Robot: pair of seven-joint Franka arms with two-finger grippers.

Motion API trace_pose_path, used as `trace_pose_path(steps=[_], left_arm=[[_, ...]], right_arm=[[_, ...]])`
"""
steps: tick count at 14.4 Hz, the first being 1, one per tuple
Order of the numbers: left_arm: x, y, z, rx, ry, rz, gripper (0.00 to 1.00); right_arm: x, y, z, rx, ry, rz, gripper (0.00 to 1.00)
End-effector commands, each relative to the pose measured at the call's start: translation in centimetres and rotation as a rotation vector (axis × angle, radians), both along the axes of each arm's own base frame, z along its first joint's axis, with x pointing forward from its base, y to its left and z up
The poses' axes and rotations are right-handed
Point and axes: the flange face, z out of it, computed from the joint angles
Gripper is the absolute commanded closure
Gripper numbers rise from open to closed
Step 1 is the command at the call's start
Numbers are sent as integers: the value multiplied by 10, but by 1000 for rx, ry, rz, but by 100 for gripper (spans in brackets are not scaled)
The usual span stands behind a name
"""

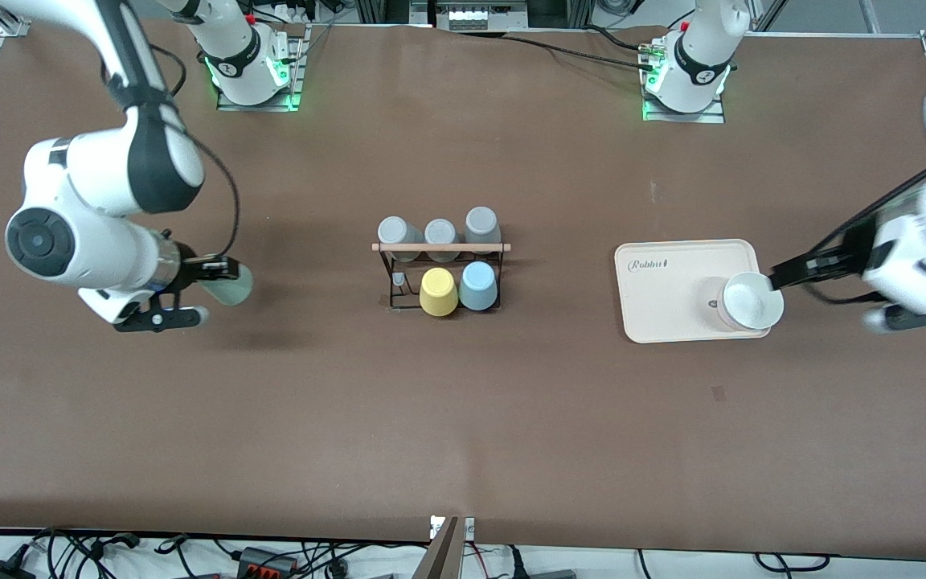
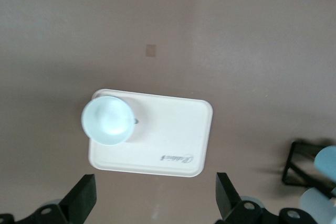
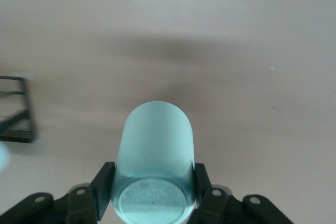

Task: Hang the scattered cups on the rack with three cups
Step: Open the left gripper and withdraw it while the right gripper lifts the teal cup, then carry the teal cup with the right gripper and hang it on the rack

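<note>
My right gripper (image 1: 224, 276) is shut on the pale mint-green cup (image 1: 235, 284), held sideways in the air over bare table toward the right arm's end. In the right wrist view its fingers (image 3: 104, 184) clamp the cup (image 3: 156, 140) near its base. The black wire rack (image 1: 440, 265) with its wooden rod stands mid-table. The light blue cup (image 1: 478, 285) sits upside down on a peg in its nearer row. My left gripper (image 1: 780, 277) is open and empty, high over the table at the cream tray's edge; its fingers (image 2: 84, 198) stand wide apart.
Three grey cups (image 1: 439, 233) hang in the rack's farther row, and a yellow cup (image 1: 438, 291) beside the light blue one. A cream tray (image 1: 664, 297) toward the left arm's end holds a pale whitish cup (image 1: 750, 301), mouth up.
</note>
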Motion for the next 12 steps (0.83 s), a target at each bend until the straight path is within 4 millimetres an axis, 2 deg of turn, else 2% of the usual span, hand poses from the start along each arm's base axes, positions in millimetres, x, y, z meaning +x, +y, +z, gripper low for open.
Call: trace_pose_path(steps=[1, 3, 6, 9, 11, 12], left_arm=[[-33, 11, 19, -2, -17, -102, 0], [-48, 19, 33, 22, -45, -137, 0], [-67, 23, 57, 118, -76, -180, 0], [-76, 22, 60, 115, -82, -238, 0], [-89, 36, 58, 109, -94, -223, 0], [-91, 37, 54, 109, -99, -220, 0]], right_arm=[[-4, 59, 9, -10, -11, -65, 71], [-12, 106, 23, -23, -41, -130, 71], [-18, 164, 38, -29, -78, -219, 71], [-25, 207, 30, -25, -77, -303, 71], [-24, 223, 24, -21, -70, -348, 71], [-26, 230, 21, -17, -61, -357, 71]])
